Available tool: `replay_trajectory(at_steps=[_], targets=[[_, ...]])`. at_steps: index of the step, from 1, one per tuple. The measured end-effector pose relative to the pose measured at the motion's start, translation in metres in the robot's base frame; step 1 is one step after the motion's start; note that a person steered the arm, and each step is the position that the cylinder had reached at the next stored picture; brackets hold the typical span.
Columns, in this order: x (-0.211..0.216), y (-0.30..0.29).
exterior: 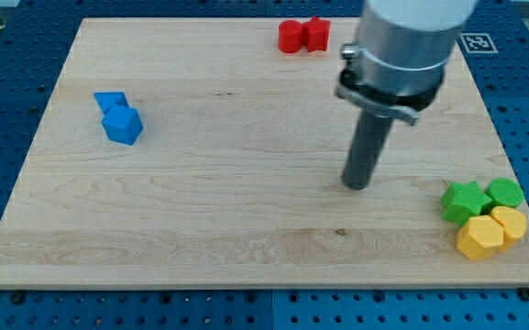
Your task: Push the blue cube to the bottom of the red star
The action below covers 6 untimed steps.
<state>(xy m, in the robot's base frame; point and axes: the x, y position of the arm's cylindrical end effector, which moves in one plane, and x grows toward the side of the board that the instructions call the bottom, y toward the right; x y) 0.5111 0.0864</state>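
The blue cube sits on the wooden board near the view's left, touching a second blue block just above and left of it. The red star lies at the view's top centre, touching a red cylinder-like block on its left. My tip rests on the board right of centre, far to the right of the blue cube and well below the red star. It touches no block.
A green star and another green block sit at the view's bottom right, with two yellow blocks just below them. The board's edge runs along the view's bottom.
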Motion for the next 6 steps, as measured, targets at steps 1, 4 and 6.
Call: replay_trajectory(at_steps=[1,4,6], targets=[[0.005,-0.069],[-0.027,-0.313],[-0.085,-0.324]])
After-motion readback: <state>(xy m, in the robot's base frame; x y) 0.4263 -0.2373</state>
